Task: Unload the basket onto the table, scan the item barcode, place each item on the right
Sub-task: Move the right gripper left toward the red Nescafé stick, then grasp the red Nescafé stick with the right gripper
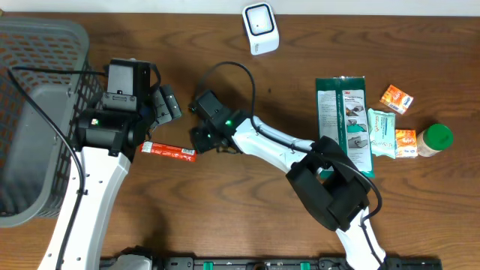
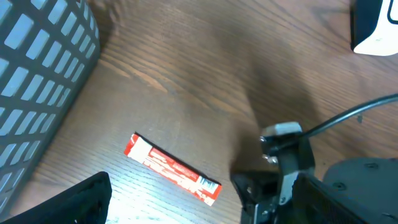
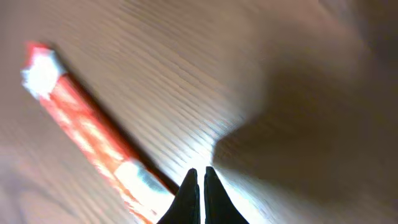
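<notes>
the white-and-black left arm (image 1: 97, 176) is extended from the near edge toward the far left. its black two-finger left gripper (image 1: 166, 105) is turned to the right, with the jaws held wide apart and nothing between them. the white-and-black right arm (image 1: 277, 146) is stretched from the near right across to the left, bent at the elbow. its black two-finger right gripper (image 3: 200, 180) is pointed downward, with the fingers pressed flat together.

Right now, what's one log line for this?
item: red packet flat on table | left tool open, empty | right tool shut beside packet | white scanner standing apart
</notes>
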Controlling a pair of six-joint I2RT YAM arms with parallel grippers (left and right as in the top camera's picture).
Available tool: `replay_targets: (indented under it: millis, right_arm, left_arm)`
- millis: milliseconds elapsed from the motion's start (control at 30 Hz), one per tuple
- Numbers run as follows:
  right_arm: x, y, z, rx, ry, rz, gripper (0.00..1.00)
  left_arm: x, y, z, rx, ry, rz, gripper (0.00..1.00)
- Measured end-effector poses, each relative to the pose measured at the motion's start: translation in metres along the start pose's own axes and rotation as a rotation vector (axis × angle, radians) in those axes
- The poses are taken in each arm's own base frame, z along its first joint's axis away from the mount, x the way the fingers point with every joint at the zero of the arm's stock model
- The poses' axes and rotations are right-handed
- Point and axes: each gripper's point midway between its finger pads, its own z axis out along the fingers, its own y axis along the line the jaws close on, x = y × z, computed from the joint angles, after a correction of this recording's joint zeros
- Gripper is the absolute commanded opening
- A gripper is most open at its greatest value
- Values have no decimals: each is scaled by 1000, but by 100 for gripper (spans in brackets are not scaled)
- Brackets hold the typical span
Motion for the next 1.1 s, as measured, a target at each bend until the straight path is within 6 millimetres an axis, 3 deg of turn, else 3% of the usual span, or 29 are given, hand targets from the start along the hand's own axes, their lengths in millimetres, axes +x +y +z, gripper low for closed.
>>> replay_targets:
  millis: [100,267,533,700,900,1100]
  right_arm:
    - [-9,21,1,-61,-50,-157,1]
    - [-1,43,4,-101,-45,-283,1]
    - [-1,60,3,-169,-61,-349,1]
    - [6,62,10,-173,-42,-354,1]
    - [20,48,28,-125,4,-331,1]
    - [32,32,20,-58,86,-287,1]
  left_arm:
    - [0,0,0,0,0,0,93]
    - [0,0,0,0,0,0,93]
    - [0,0,0,0,0,0,93]
    - [0,0,0,0,0,0,93]
    - [0,0,0,0,0,0,93]
    - [0,0,0,0,0,0,93]
